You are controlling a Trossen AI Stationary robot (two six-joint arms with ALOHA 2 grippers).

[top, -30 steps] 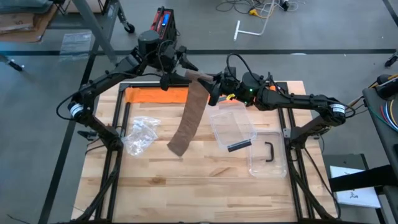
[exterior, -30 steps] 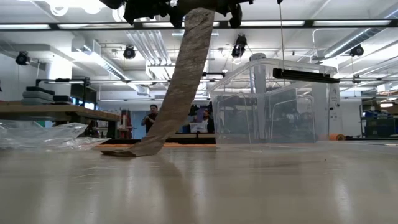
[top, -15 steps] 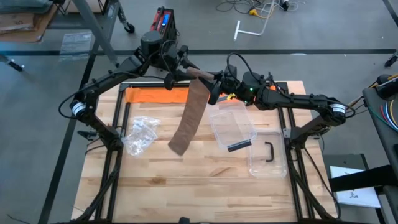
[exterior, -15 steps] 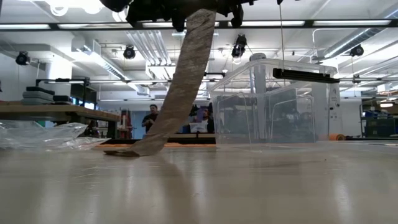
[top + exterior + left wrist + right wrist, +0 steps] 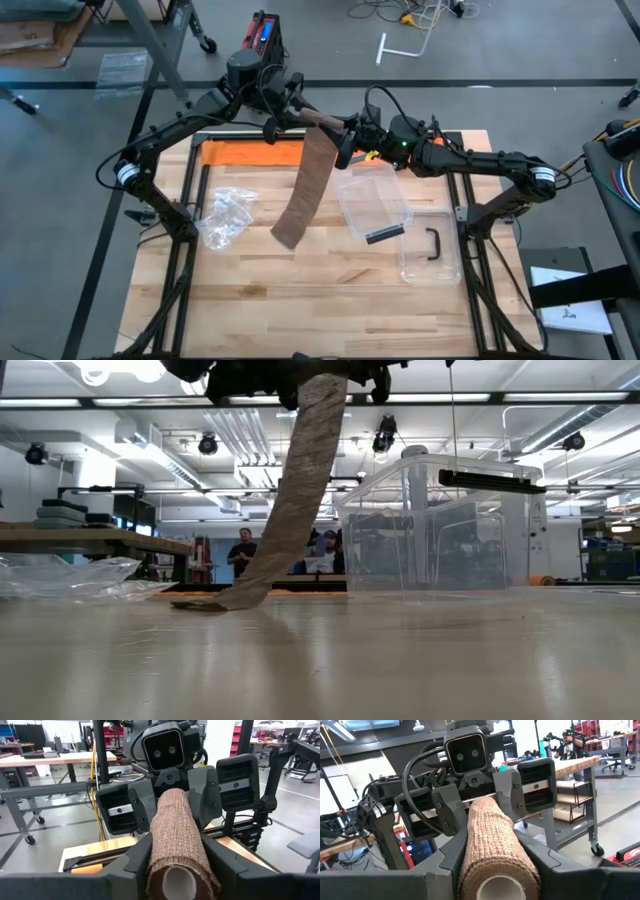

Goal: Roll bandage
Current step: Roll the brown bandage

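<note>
Both grippers clamp a partly wound brown woven bandage roll above the table's far edge.

From above, the left gripper [image 5: 296,112] and right gripper [image 5: 345,132] meet end to end on the brown woven bandage roll [image 5: 322,120]; its loose strip [image 5: 306,190] slants down to the wooden table [image 5: 330,290], between a crumpled clear plastic bag [image 5: 225,215] and a clear plastic box [image 5: 375,200]. The low view shows the strip's end lying on the tabletop. In each wrist view, that arm's fingers [image 5: 137,862] [image 5: 451,856] press both sides of the roll, around a white core.
</note>
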